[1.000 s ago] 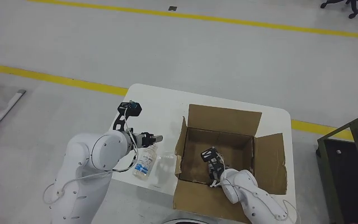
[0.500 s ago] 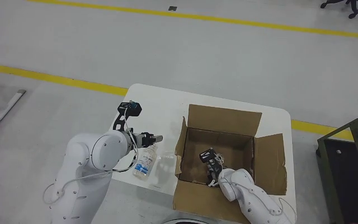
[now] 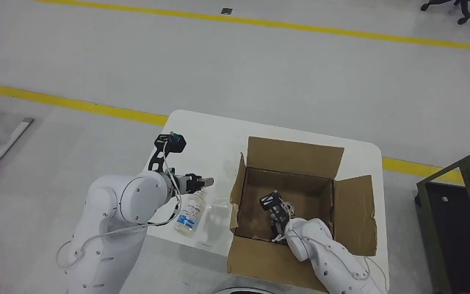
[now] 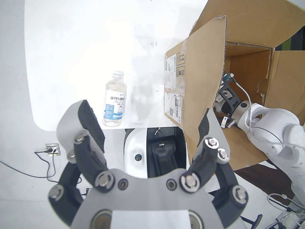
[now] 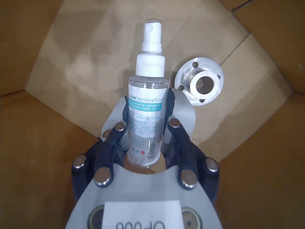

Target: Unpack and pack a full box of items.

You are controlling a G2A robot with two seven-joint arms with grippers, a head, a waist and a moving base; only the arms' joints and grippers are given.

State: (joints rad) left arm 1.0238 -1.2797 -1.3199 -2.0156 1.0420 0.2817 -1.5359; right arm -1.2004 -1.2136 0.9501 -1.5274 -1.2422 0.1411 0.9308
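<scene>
An open cardboard box [image 3: 356, 213] stands on the white table [image 3: 213, 140]. Inside it my right gripper [image 5: 148, 107] is shut on a clear spray bottle [image 5: 147, 101] with a white pump top, still resting on the box floor. A metal flange [image 5: 199, 80] lies on the box floor beside the bottle. In the top view the right gripper [image 3: 275, 220] is down in the box. A clear capped bottle [image 3: 192, 212] [image 4: 114, 100] lies on the table to the left of the box. My left gripper [image 4: 149, 120] [image 3: 205, 181] hovers open above that bottle, holding nothing.
The box flaps [image 4: 209, 55] stand up around the opening, the left one close to my left gripper. The table's near edge [image 4: 78, 129] runs just in front of the lying bottle. A dark green frame [image 3: 444, 213] stands off the table at the right.
My right gripper has shifted slightly left and down inside the box to the spray bottle. The left arm and the lying bottle have not moved.
</scene>
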